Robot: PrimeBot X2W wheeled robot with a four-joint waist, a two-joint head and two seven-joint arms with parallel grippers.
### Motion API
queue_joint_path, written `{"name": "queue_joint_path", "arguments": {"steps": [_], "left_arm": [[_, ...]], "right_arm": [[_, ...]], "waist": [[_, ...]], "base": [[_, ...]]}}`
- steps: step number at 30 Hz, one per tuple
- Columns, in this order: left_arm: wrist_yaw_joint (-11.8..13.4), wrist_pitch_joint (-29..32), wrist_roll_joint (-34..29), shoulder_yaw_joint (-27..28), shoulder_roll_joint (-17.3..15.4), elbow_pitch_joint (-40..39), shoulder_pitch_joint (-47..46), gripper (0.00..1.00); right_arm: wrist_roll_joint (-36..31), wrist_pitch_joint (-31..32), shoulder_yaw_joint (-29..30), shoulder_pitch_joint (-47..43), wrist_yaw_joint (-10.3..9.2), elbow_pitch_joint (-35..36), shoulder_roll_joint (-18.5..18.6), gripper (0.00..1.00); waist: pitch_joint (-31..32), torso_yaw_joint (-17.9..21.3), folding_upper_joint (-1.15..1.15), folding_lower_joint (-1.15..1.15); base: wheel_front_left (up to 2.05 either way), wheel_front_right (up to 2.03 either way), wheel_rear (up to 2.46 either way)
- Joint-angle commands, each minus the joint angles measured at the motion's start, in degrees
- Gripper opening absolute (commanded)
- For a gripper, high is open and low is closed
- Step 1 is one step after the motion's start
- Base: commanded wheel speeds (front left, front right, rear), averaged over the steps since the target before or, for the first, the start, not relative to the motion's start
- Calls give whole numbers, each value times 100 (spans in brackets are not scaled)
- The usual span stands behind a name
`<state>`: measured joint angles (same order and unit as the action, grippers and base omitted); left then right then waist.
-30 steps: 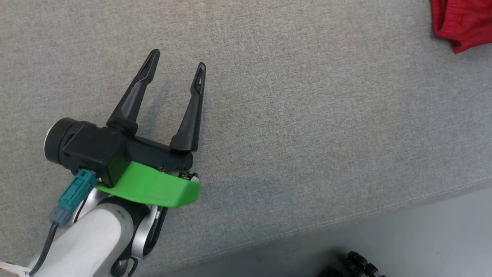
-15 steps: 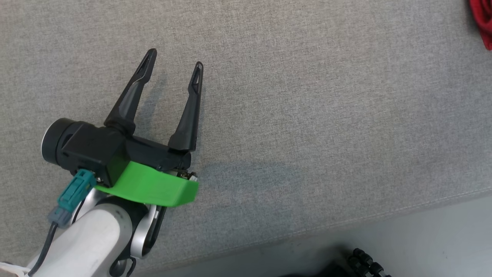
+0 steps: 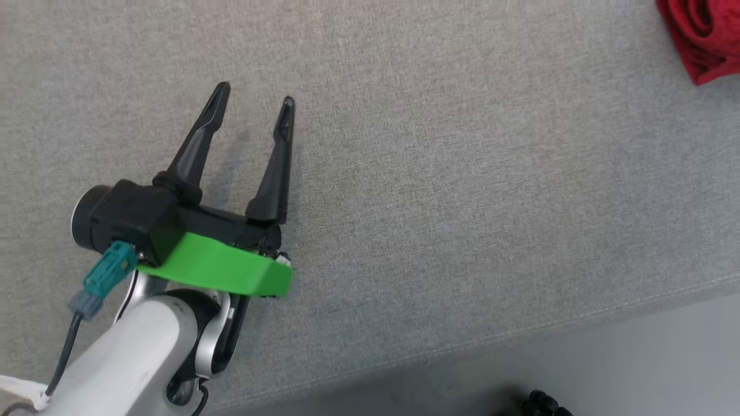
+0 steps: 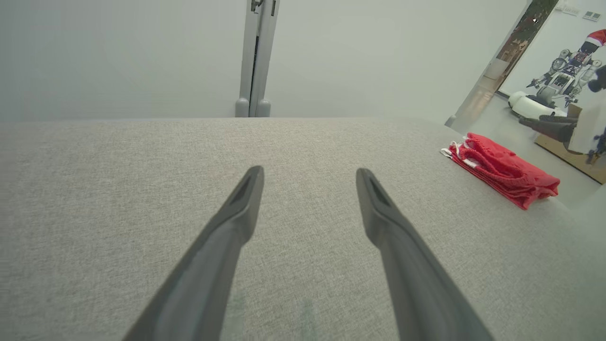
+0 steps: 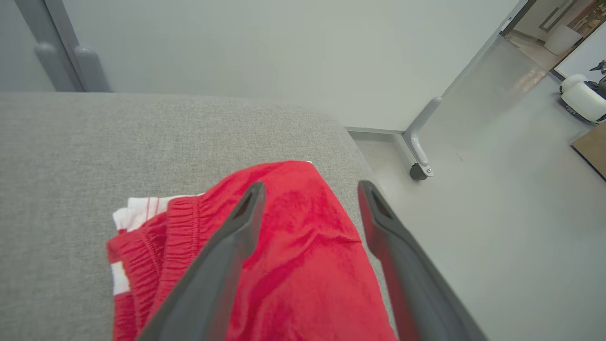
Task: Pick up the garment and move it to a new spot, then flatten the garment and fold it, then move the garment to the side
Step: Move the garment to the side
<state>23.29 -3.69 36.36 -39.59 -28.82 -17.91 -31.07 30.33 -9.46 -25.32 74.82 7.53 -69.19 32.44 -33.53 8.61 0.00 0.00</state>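
The garment (image 5: 293,255) is red with white trim, folded into a small pile near the right end of the grey surface (image 3: 439,173). In the head view the garment (image 3: 702,34) shows at the top right corner. In the left wrist view the garment (image 4: 502,170) lies far off to the right. My right gripper (image 5: 310,194) hangs open just above the garment, its fingers spread over the red cloth and holding nothing. My left gripper (image 3: 254,99) rests open over bare surface at the left, also seen in its own view as the left gripper (image 4: 310,175), empty.
The grey surface's front edge (image 3: 520,341) runs along the bottom of the head view, with pale floor beyond. A wheeled grey partition foot (image 5: 419,166) stands on the floor past the surface's right end. A white partition wall (image 4: 142,57) rises behind the surface.
My right gripper has gone from shut to open above the garment. The head view has shifted slightly, so the garment's place in the corner differs. My left gripper stays open, nearly still.
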Motion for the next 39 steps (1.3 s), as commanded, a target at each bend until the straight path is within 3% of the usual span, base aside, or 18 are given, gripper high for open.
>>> {"name": "queue_joint_path", "arguments": {"steps": [1,12,23,27,39], "left_arm": [[-72,-91,94,56,9,111,92,100],[-430,-765,616,439,32,1336,532,100],[-684,-1055,971,794,-48,2210,1225,100],[-812,-1108,986,915,-216,2437,1509,100],[-703,-1150,1030,1279,-277,2400,2181,100]], "right_arm": [[108,-70,-13,-159,-8,111,-42,100],[608,-261,-469,-1101,-8,1205,-166,100],[472,-446,-522,-2088,-8,1689,-372,100],[276,-472,-451,-2503,-8,2006,-620,100],[-524,-420,350,-3775,-8,2898,-1305,100]], "waist": [[312,-31,0,0],[1435,-302,0,0],[2414,-739,0,0],[2724,-854,0,0],[3199,-948,0,0]], "base": [[0,0,0],[0,0,0],[0,0,0],[0,0,0],[0,0,0]]}}
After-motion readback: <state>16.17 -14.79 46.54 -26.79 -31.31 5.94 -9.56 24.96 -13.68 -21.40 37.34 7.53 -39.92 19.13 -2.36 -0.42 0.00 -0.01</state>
